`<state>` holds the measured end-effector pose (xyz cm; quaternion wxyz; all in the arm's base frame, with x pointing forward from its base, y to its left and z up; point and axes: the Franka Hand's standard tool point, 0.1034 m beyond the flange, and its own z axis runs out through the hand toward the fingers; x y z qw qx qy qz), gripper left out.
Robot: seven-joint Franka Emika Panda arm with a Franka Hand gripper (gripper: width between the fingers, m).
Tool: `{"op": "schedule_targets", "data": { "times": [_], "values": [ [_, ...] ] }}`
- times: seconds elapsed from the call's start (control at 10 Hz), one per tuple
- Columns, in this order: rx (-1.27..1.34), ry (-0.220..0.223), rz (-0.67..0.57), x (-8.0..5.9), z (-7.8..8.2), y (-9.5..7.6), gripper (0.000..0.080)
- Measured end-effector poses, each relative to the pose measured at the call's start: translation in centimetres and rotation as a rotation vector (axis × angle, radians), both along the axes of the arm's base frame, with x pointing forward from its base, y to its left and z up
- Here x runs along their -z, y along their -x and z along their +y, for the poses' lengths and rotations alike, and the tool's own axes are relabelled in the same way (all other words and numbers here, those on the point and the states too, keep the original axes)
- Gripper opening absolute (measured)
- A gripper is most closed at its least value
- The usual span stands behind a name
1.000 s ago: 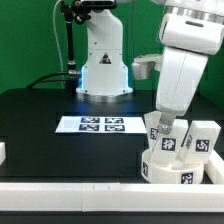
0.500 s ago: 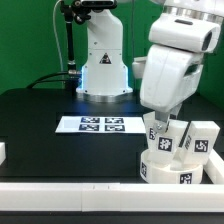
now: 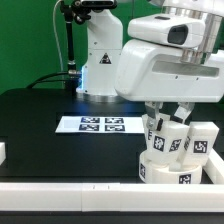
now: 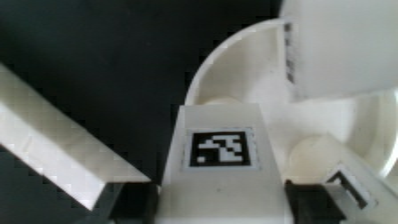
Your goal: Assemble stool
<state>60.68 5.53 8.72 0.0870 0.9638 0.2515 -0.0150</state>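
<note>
Standing upright in the round white seat, just under the claw: a small white leg with a black-and-white square tag on its face. Clamped on that leg, claw fingers drawn close against its sides, as seen in the wrist view, where the same leg fills the middle with its tag facing the camera and the curved seat rim arcs beyond it. Resting on the black table, the seat, directly below the claw, pressed near the long white rail along the table's near edge. Planted in the seat beside the held leg: another tagged leg, touching or nearly touching it, and a third farther out on the exterior view's right. Tilted slightly, the held leg, leaning toward its neighbour. Lying flat on the table, well away from the claw toward the exterior view's left: the marker board with its row of tags. Rising behind that board, the robot's white base. Looming above the seat, the arm's bulky white wrist.
</note>
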Motion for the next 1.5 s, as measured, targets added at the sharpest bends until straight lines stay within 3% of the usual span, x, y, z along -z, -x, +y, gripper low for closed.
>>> {"op": "schedule_targets", "data": {
  "times": [0.4, 1.1, 1.3, 1.5],
  "values": [
    [0.424, -0.03, -0.065, 0.0, 0.0, 0.0, 0.034],
    [0.876, -0.06, -0.126, 0.1, 0.2, 0.0, 0.034],
    [1.129, -0.149, -0.141, 0.2, -0.7, -0.2, 0.034],
    [1.321, -0.177, -0.153, 0.3, -0.9, -0.3, 0.034]
  ]
}}
